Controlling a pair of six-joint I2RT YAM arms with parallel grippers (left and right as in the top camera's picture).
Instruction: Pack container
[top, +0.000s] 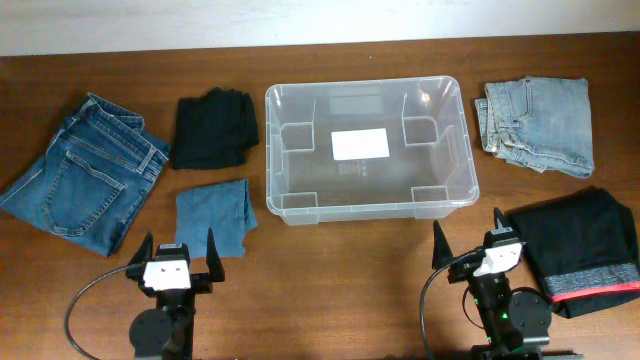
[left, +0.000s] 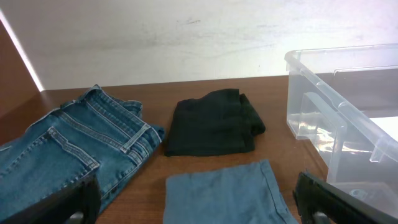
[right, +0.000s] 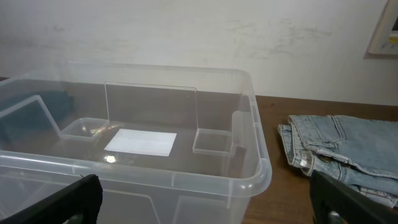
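Right, the container (top: 366, 84) sits in the middle of the bench (top: 330, 280), white label (top: 360, 145) on its floor. Left gripper (top: 180, 240) gapes wide, holding nothing, beside the folded blue cloth (top: 212, 213); right gripper (top: 468, 225) is equally wide, empty, near the container's front right corner.

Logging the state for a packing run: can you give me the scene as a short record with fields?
container: clear, mid-table, holds only its white label
left of it: dark jeans, black folded cloth, blue cloth
right of it: light jeans, red-banded black garment
left gripper: open, holding nothing
right gripper: open, holding nothing
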